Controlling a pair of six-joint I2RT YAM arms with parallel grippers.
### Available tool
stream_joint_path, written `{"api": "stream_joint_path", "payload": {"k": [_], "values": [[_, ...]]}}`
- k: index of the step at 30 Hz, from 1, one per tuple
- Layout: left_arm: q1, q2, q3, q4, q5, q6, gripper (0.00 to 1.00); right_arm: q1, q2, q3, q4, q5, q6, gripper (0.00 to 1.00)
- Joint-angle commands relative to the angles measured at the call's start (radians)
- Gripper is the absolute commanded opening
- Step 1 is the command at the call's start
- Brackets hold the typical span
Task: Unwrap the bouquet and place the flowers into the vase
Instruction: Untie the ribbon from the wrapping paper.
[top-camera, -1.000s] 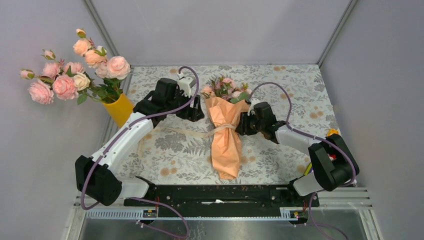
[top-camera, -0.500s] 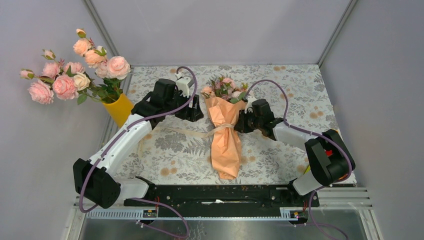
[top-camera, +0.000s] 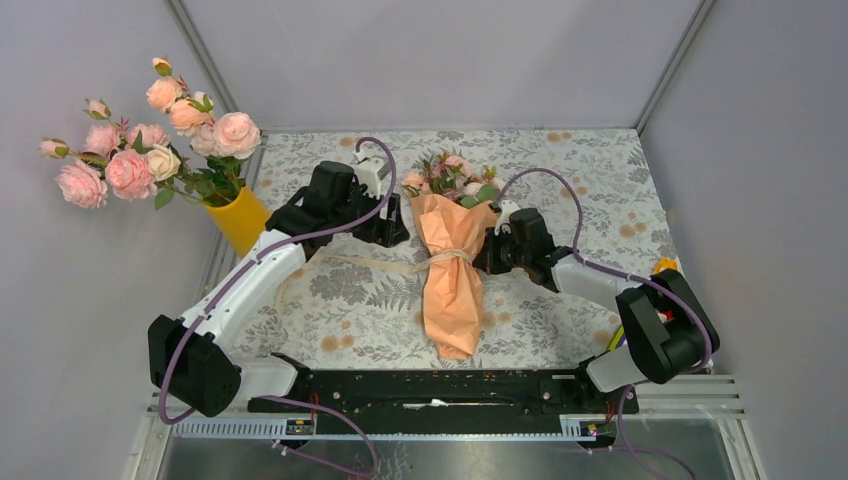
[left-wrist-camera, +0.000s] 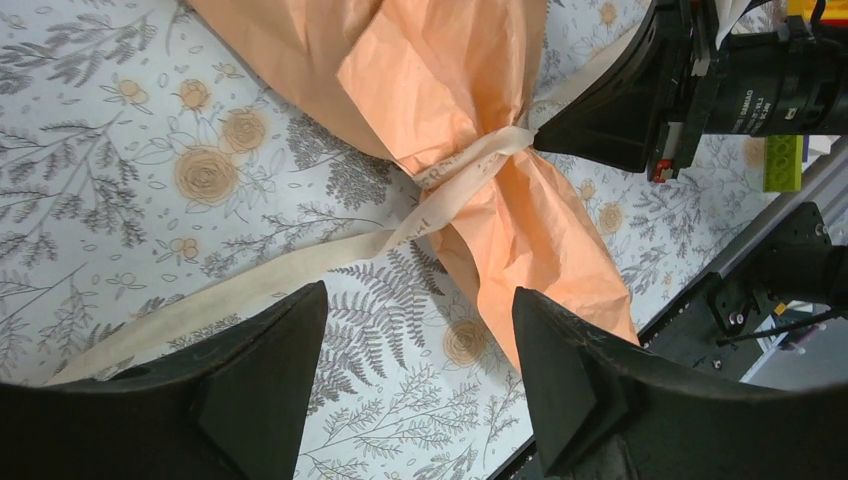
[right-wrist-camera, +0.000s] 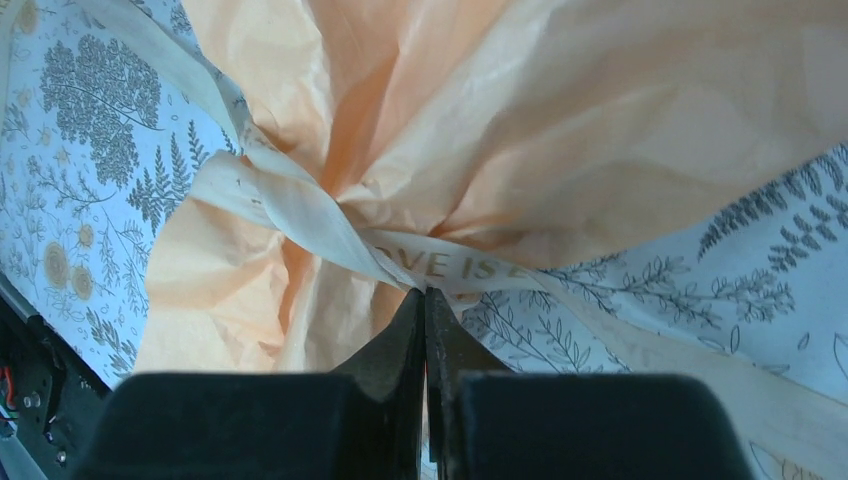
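Note:
The bouquet (top-camera: 452, 280) lies on the floral table mat, its peach paper cone pointing toward the arms' bases. Small pink flowers (top-camera: 450, 178) poke out of its far end. A beige ribbon (top-camera: 447, 256) is tied round its waist, and one long tail (left-wrist-camera: 300, 270) runs left across the mat. My right gripper (top-camera: 487, 252) is shut at the knot from the right, its tips (right-wrist-camera: 425, 292) pinching the ribbon (right-wrist-camera: 440, 262). My left gripper (top-camera: 397, 232) hovers open just left of the paper (left-wrist-camera: 450, 100), its jaws (left-wrist-camera: 420, 292) holding nothing. The yellow vase (top-camera: 240, 218) stands at the left edge.
A big bunch of pale pink and peach roses (top-camera: 150, 140) fills the vase and leans over the left wall. A small yellow-green block (top-camera: 665, 265) sits at the mat's right edge. The black base rail (top-camera: 430, 385) runs along the near side.
My right gripper has closed at the ribbon knot, after shifting slightly at the bouquet's right side. The left arm has barely moved and stays open.

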Motion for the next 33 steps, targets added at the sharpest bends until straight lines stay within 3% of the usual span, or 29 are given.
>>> {"api": "stream_joint_path", "payload": {"k": [1, 7, 18, 25, 33], "values": [[-0.030, -0.012, -0.019, 0.077, 0.055, 0.012, 0.72, 0.000, -0.068, -0.046, 0.052, 0.041, 0.020, 0.00], [-0.096, 0.038, -0.005, 0.123, 0.105, 0.032, 0.72, 0.000, -0.108, -0.091, 0.052, 0.045, 0.025, 0.00], [-0.250, 0.344, 0.192, 0.129, 0.137, 0.075, 0.66, -0.001, -0.193, -0.183, 0.065, 0.095, 0.085, 0.00], [-0.280, 0.512, 0.297, 0.145, 0.150, 0.074, 0.62, 0.000, -0.231, -0.219, 0.063, 0.108, 0.112, 0.00], [-0.299, 0.569, 0.281, 0.156, 0.129, 0.101, 0.59, 0.000, -0.235, -0.228, 0.075, 0.097, 0.119, 0.00]]}}
